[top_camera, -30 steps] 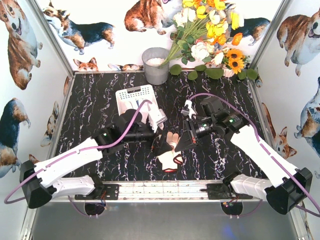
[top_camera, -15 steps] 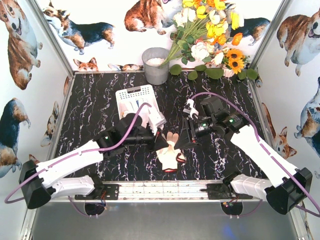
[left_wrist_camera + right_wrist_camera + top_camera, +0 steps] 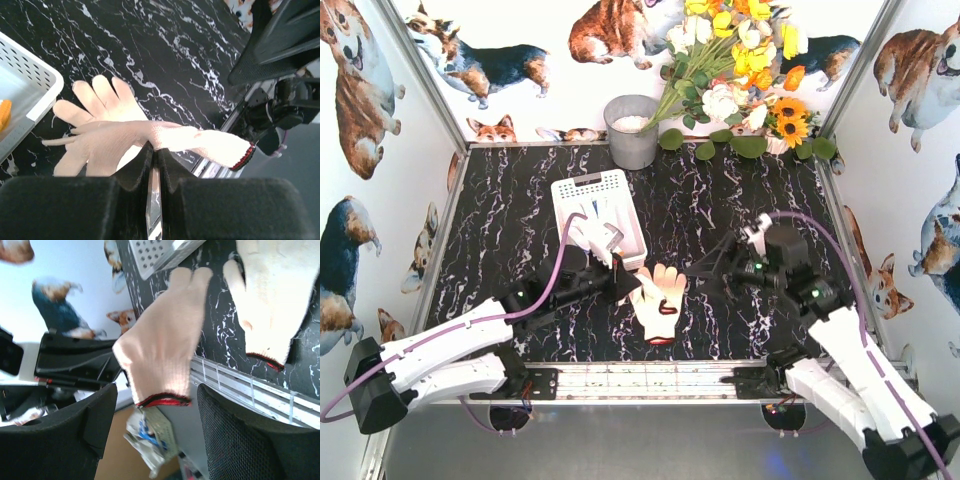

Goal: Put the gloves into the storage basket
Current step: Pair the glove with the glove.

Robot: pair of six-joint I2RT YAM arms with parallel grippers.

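The left gripper point(image 3: 152, 150) is pinched tight on a lifted glove point(image 3: 200, 140), above the second glove point(image 3: 95, 100). The right gripper point(image 3: 156, 390) gapes wide, empty. Next, the lifted glove probably goes far-left into the basket point(image 3: 588, 186).

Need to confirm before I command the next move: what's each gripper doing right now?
Left gripper: shut on the beige knit glove with red cuff trim.
Right gripper: open, holding nothing.
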